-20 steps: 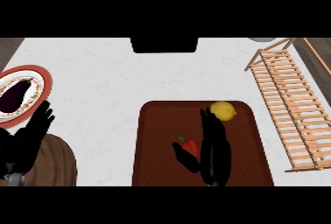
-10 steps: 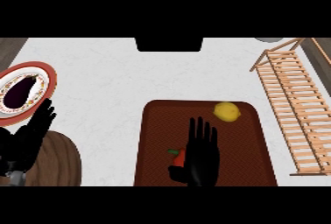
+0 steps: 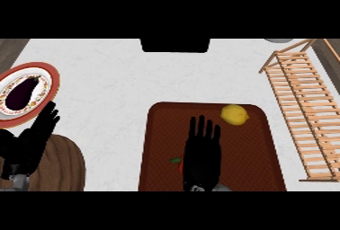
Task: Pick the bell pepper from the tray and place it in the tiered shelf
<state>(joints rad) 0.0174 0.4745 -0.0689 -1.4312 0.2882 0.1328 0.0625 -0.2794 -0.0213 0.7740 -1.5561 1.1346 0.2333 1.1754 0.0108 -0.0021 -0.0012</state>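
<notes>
The right hand [image 3: 201, 155] lay flat over the bell pepper [image 3: 178, 161] on the tray [image 3: 252, 166], hiding nearly all of it — only a red sliver and a bit of green stem showed at the hand's left edge. The right forearm was cut off below the wrist. The left hand [image 3: 30, 141] covered the lower rim of the plate [image 3: 50, 76]. The tiered shelf [image 3: 302, 108] ran out past the right edge — its far rails were lost.

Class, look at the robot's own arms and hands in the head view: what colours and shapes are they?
Both robot hands are black, with long slim fingers and a thumb: the left and the right. A small grey piece of wrist or forearm shows beneath each, at the view's lower edge. No cables, markings or sleeves are visible.
</notes>
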